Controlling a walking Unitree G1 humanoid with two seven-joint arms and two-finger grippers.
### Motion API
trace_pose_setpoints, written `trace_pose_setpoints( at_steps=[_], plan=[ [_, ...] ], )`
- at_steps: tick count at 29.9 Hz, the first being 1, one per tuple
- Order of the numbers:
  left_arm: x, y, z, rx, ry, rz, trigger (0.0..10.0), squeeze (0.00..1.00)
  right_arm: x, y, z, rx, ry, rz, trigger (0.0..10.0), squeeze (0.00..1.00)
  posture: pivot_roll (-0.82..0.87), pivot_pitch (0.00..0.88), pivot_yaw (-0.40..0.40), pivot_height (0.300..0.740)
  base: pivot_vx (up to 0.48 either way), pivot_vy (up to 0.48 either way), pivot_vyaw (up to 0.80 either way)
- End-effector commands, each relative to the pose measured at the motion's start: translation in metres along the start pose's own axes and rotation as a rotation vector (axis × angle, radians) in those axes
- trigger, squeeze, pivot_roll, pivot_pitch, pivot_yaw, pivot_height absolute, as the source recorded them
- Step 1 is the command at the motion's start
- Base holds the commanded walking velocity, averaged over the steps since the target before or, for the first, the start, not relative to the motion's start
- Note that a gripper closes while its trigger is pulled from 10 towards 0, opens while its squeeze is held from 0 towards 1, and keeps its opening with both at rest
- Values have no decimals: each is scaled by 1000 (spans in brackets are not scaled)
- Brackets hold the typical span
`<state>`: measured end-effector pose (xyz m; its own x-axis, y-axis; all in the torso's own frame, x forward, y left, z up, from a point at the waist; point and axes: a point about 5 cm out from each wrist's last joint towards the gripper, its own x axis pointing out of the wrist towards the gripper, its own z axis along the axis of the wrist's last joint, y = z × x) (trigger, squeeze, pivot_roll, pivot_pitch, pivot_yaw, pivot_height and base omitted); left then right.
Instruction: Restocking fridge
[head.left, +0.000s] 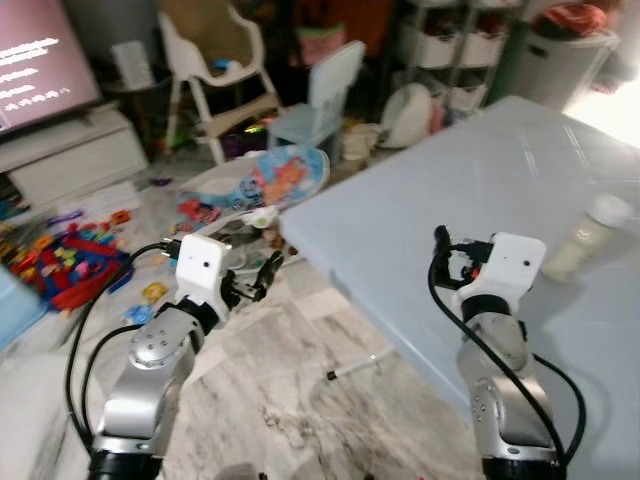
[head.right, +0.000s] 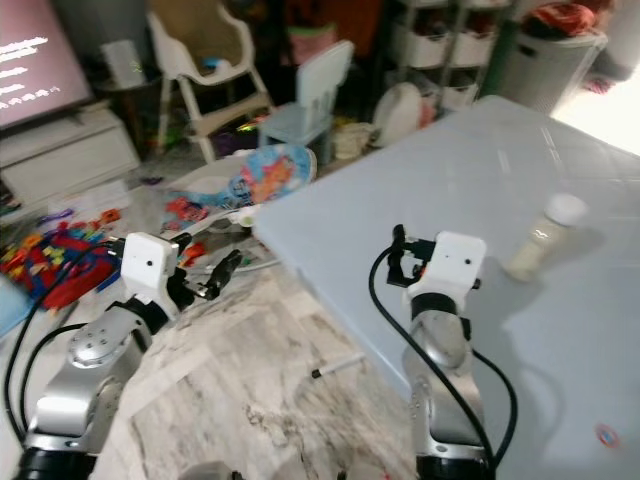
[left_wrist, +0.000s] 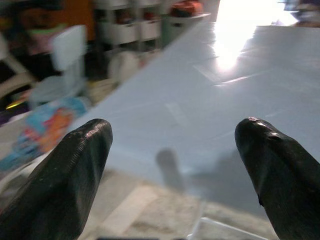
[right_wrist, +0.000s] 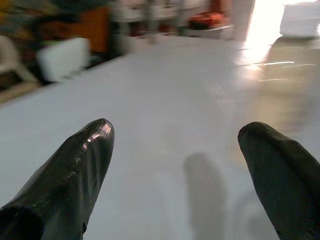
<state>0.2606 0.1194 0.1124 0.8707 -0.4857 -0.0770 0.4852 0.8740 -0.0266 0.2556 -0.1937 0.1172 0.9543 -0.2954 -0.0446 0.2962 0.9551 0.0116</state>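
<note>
A small bottle (head.left: 588, 238) with a white cap and pale yellowish contents stands upright on the light blue table (head.left: 440, 180), towards its right side. My right gripper (head.left: 447, 252) is held over the table, to the left of the bottle and apart from it. Its fingers (right_wrist: 80, 165) are open with nothing between them, and the blurred bottle (right_wrist: 292, 55) stands ahead and off to one side. My left gripper (head.left: 262, 276) hovers over the marble floor just off the table's near corner, open and empty, its fingers (left_wrist: 65, 170) pointing at the table edge.
Toys (head.left: 70, 255) are strewn on the floor at the left, in front of a TV stand (head.left: 70, 160). A baby bouncer (head.left: 280, 180), a white high chair (head.left: 215, 70) and a small blue chair (head.left: 320, 100) crowd the back. A table leg stands on the floor.
</note>
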Motion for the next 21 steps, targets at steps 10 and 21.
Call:
trace_pose_setpoints(
  at_steps=[10, 21],
  plan=[
    [-1, 8, 4, 39, -4, 14, 10000, 0, -2, 9, 3, -9, -17, 16, 10000, 0, 32, 0, 8, 740, 0, 0, -800],
    [0, 6, 5, 35, -19, -16, 10000, 0, 5, 5, 10, -48, -56, 10, 10000, 0, 31, 0, 11, 740, 50, 0, -509]
  ],
)
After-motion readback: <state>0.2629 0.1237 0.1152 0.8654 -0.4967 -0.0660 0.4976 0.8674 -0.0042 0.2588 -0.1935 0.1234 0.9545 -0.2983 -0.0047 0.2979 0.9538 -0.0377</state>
